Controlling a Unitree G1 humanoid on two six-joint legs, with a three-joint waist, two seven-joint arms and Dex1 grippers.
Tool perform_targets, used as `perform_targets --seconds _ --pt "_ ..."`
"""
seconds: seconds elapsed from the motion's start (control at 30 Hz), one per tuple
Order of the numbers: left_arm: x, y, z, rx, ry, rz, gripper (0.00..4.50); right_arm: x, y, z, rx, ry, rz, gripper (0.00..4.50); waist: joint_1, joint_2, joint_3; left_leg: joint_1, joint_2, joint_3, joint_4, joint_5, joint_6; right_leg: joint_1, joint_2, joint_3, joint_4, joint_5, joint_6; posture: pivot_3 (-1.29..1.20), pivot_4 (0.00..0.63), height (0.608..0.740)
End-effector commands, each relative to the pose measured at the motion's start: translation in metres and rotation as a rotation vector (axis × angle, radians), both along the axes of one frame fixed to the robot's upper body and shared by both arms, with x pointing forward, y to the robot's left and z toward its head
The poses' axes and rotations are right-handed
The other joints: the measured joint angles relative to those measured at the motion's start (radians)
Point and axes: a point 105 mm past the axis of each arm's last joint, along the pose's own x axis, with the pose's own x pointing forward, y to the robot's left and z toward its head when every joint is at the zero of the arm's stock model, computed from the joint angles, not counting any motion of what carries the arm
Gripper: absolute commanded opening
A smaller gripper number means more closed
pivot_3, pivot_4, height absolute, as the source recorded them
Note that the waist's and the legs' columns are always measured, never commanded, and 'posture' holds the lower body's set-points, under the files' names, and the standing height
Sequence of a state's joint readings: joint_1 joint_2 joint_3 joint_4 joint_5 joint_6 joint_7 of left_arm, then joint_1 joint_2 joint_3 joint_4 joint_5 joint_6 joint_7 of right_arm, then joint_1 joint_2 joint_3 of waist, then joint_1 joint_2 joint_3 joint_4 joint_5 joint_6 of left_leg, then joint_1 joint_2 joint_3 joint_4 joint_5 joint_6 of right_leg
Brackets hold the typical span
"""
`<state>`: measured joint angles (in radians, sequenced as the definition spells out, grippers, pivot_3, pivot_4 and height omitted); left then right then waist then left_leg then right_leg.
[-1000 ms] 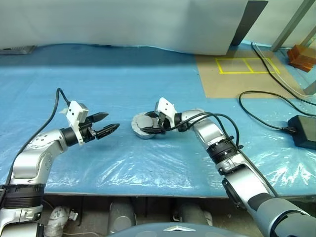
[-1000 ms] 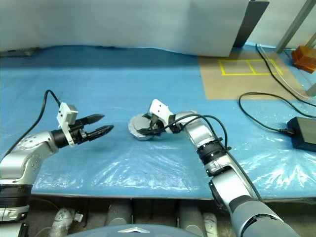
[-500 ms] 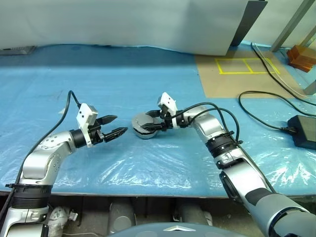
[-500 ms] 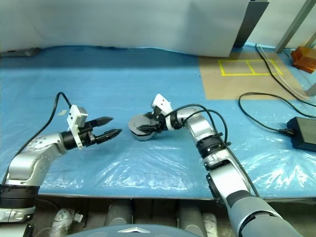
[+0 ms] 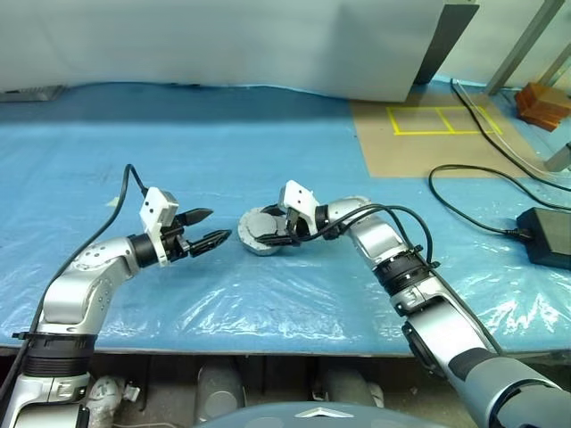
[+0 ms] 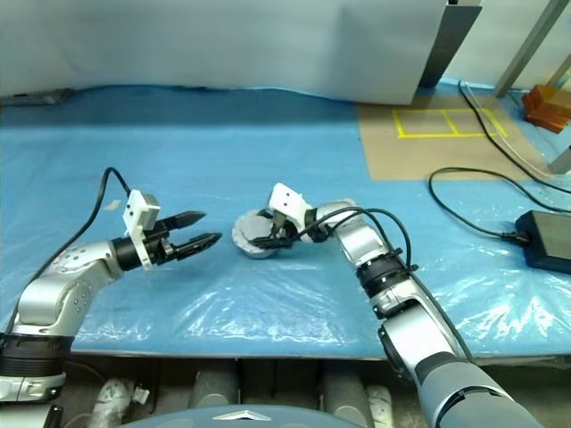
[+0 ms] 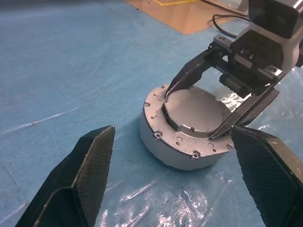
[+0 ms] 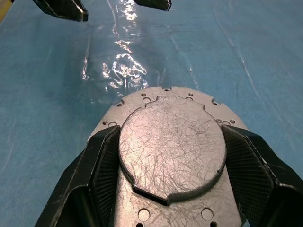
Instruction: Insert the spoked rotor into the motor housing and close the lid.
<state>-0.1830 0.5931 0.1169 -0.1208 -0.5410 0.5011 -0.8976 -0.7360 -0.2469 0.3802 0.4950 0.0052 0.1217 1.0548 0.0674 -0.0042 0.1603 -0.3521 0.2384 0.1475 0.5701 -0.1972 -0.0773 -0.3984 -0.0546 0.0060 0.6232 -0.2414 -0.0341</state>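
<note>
Left eye view: the housing (image 5: 260, 231) sits mid-tabletop (image 5: 268, 160), just beside the right gripper (image 5: 275, 237); the left gripper (image 5: 214, 226) is near, apart.

Left wrist view: left fingers (image 7: 85, 175) spread wide, empty, housing ahead; the lid (image 7: 195, 111) lies flat between the right fingers (image 7: 188, 75).

Right wrist view: right fingers (image 8: 102, 165) flank the lid, touching or nearly so; a firm grip cannot be told.

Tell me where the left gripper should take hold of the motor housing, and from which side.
Probably grip the motor housing by its outer rim wall, coming level from its open side toward the left gripper. It sits flat on the blue sheet, low and round. The right gripper straddles the raised lid on top, so the top is taken.
</note>
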Motion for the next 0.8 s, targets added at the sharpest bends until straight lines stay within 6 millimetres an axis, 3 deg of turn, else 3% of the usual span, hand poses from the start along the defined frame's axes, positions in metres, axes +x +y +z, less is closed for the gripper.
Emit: perform_targets --seconds 0.03,0.33,0.47,0.6,0.8 --pt "0.002 -0.009 0.008 0.007 -0.047 -0.028 4.12 -0.005 -0.033 -0.061 -0.237 0.083 -0.053 2.96 0.0 0.001 -0.001 0.002 0.0 0.0 0.0 0.0 0.0 0.002 0.0 0.001 0.0 0.0 0.0 0.0 0.15 0.74" --pt "0.018 -0.054 -0.01 0.054 -0.068 -0.112 4.12 -0.009 -0.029 -0.062 -0.202 0.125 -0.028 2.96 0.003 0.005 -0.005 0.007 -0.002 0.004 0.0 -0.001 0.002 0.008 -0.006 0.0 -0.001 -0.001 0.0 0.0 0.15 0.74" --pt "0.027 -0.06 -0.016 0.036 -0.06 -0.103 4.12 -0.006 -0.024 -0.053 -0.136 0.174 -0.064 2.96 -0.002 0.005 -0.008 0.004 0.0 0.004 0.0 0.0 0.002 0.006 -0.004 0.001 -0.003 -0.001 0.0 0.0 0.15 0.74" --pt "0.027 -0.057 -0.019 0.014 -0.037 -0.118 3.22 -0.005 -0.027 -0.05 -0.11 0.203 -0.092 2.96 -0.001 0.006 -0.01 0.003 -0.001 0.004 -0.003 0.001 0.002 0.004 -0.003 0.0 -0.004 -0.001 0.0 0.0 0.15 0.74" --pt "0.029 -0.051 -0.017 0.004 -0.046 -0.087 1.2 -0.007 -0.031 -0.052 -0.109 0.215 -0.102 2.96 0.001 0.005 -0.01 0.002 -0.001 0.004 -0.006 0.001 0.002 0.004 -0.004 -0.001 -0.008 -0.001 0.001 0.0 0.15 0.74"
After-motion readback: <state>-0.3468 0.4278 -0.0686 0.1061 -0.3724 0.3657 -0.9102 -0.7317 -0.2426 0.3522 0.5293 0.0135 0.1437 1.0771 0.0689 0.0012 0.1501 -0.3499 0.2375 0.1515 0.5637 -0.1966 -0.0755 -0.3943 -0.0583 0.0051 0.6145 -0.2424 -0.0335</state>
